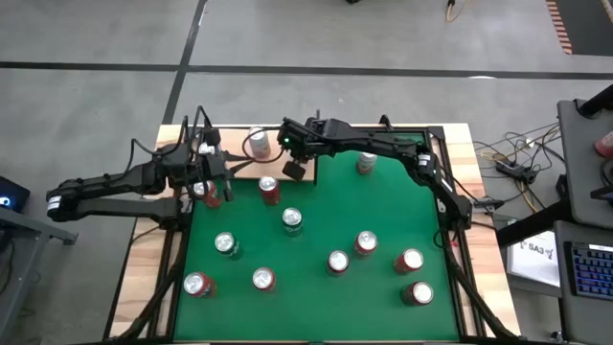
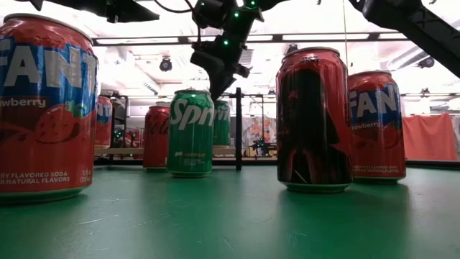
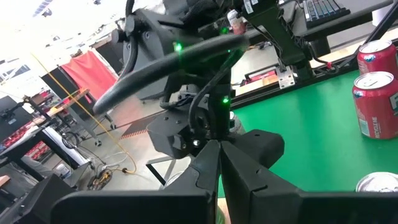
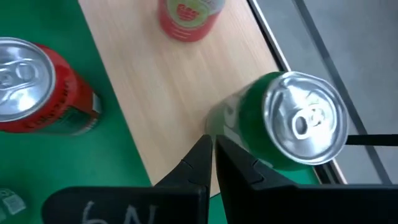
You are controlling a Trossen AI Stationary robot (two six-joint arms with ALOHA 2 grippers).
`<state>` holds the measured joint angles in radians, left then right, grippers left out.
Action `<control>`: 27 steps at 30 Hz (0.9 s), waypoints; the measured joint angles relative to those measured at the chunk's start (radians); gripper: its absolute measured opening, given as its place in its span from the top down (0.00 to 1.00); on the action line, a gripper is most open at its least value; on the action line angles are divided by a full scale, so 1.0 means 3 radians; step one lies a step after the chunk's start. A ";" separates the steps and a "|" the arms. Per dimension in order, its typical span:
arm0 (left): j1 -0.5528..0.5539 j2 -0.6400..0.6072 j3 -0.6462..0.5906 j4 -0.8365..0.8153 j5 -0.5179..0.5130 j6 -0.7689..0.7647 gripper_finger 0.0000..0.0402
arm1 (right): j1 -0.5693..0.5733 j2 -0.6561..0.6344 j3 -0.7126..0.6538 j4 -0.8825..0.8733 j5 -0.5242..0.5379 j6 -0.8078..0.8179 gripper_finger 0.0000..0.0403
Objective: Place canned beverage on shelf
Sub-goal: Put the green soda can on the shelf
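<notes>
The shelf, a pale wood panel with black rods, lies at the felt's far left. A green can stands upright on it near its black-railed edge, and a red-and-white can stands farther along. My right gripper is shut and empty, with its tips above the shelf beside the green can's side. It also hangs high in the low view. My left gripper is shut and empty at the shelf's left end, its fingers pointing at the right arm. My right gripper's shut fingertips stand right at the green can's side wall, coming from above at a slant. I cannot tell whether they touch it. The can stands upright on the shelf.
A red can stands on the green felt just off the shelf, and another red can stands by my left gripper. Several more cans are scattered over the felt, among them a green Sprite can. Black rods frame the table.
</notes>
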<state>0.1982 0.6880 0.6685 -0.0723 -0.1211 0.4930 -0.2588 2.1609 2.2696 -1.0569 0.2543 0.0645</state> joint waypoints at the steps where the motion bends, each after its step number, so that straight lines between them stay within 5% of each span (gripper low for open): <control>1: 0.0000 0.0000 -0.0003 0.0002 0.0000 -0.0003 1.00 | 0.0013 0.0000 0.0000 0.0005 0.0000 0.0012 0.97; 27: -0.0001 0.0000 -0.0011 -0.0015 0.0000 -0.0015 1.00 | -0.0078 0.0001 -0.0260 0.0574 0.0003 0.0021 0.97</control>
<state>0.1980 0.6880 0.6651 -0.0767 -0.1211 0.4885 -0.2822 2.1612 2.1916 -0.8846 0.2550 0.0708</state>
